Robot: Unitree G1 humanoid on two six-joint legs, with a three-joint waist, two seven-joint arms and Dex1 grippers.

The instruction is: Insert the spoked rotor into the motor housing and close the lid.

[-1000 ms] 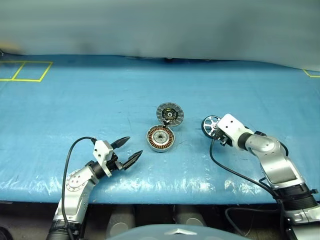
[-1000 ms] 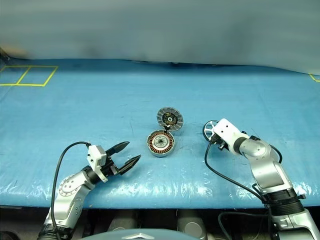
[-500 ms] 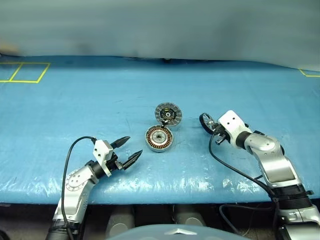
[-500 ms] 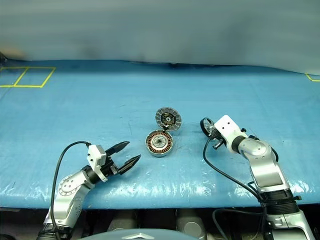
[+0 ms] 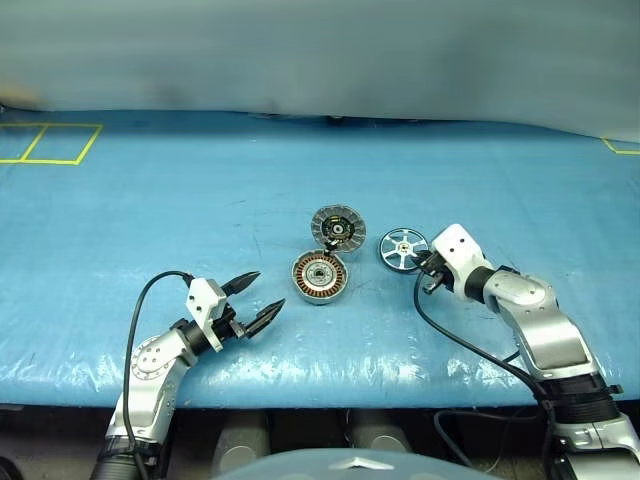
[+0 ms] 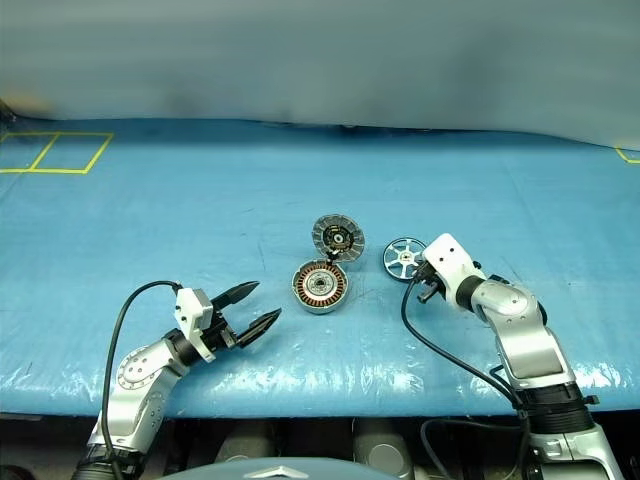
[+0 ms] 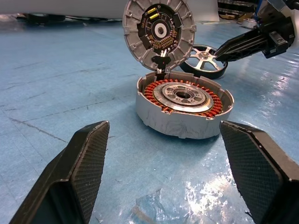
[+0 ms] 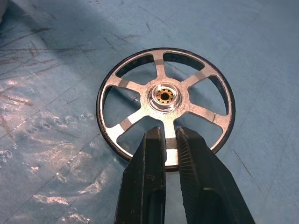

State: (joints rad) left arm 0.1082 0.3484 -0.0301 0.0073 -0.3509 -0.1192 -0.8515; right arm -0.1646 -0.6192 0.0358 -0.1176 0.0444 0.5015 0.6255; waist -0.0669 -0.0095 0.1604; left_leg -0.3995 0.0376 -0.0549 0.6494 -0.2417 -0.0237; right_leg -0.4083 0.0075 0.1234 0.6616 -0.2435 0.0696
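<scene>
One blue bench (image 5: 150, 200) carries the motor housing (image 5: 320, 277), copper windings ringing its silver hub, lid (image 5: 338, 227) raised, beside the wide-open left claw (image 5: 256, 303); the right claw (image 8: 170, 140) pinches a spoke of the six-spoked, dark-rimmed rotor (image 8: 166, 100).

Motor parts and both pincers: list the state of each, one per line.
motor housing: open, windings exposed, no rotor inside.
lid: hinged up, standing at the housing's far edge.
spoked rotor: outside the housing, to its right, pinched at one spoke.
right pincer: shut on a rotor spoke.
left pincer: open, holding nothing, short of the housing.
</scene>
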